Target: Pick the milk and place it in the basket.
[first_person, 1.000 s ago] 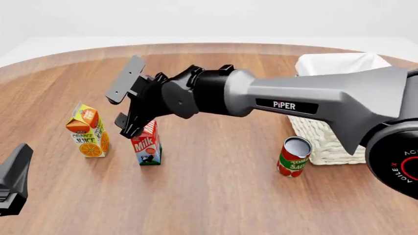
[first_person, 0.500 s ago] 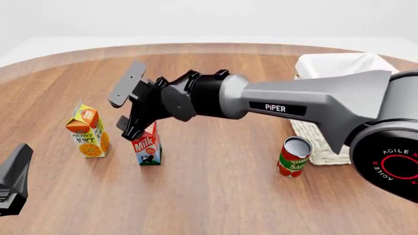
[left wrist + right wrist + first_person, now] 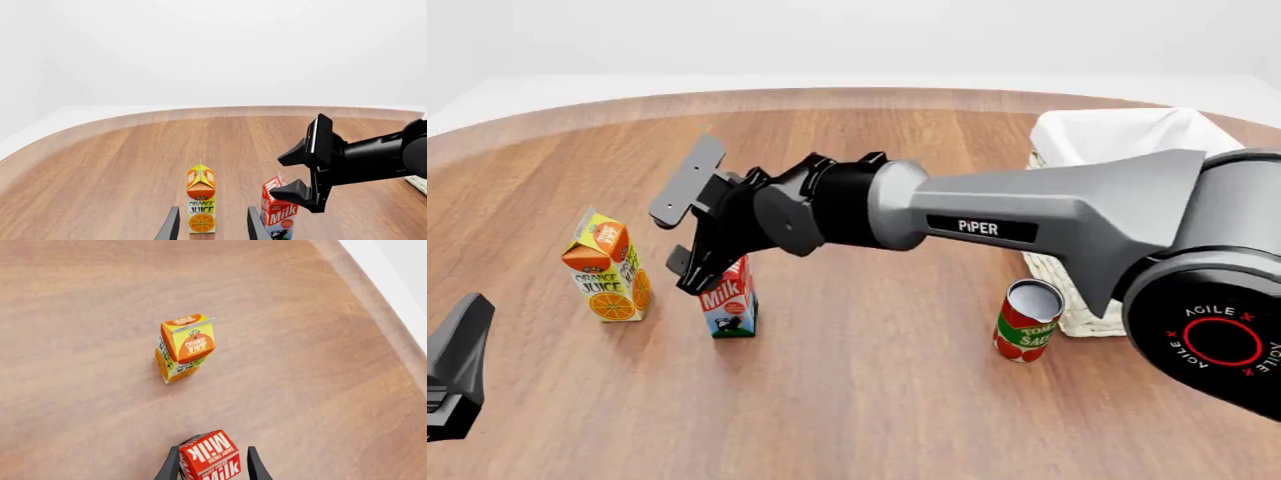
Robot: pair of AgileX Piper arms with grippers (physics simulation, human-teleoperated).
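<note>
- Over the last second the right gripper (image 3: 693, 232) has sunk lower and slid a little toward the milk (image 3: 727, 297), so its lower finger now sits at the carton's red gable instead of above it.
- The fingers are spread wide and hold nothing; in the right wrist view the milk's top (image 3: 210, 453) lies between the two finger tips, though whether either pad touches it yet is hard to tell.
- The milk stands upright on the counter (image 3: 868, 380), just beside the orange juice carton (image 3: 606, 267) and well apart from the basket (image 3: 1114, 200) on the far right.
- This reads as the end of the approach: closing on the carton looks like the next step, then the carry across, past the tomato can (image 3: 1026, 320).
- The left gripper (image 3: 454, 365) rests idle near the counter's edge, its fingers parted and empty.
</note>
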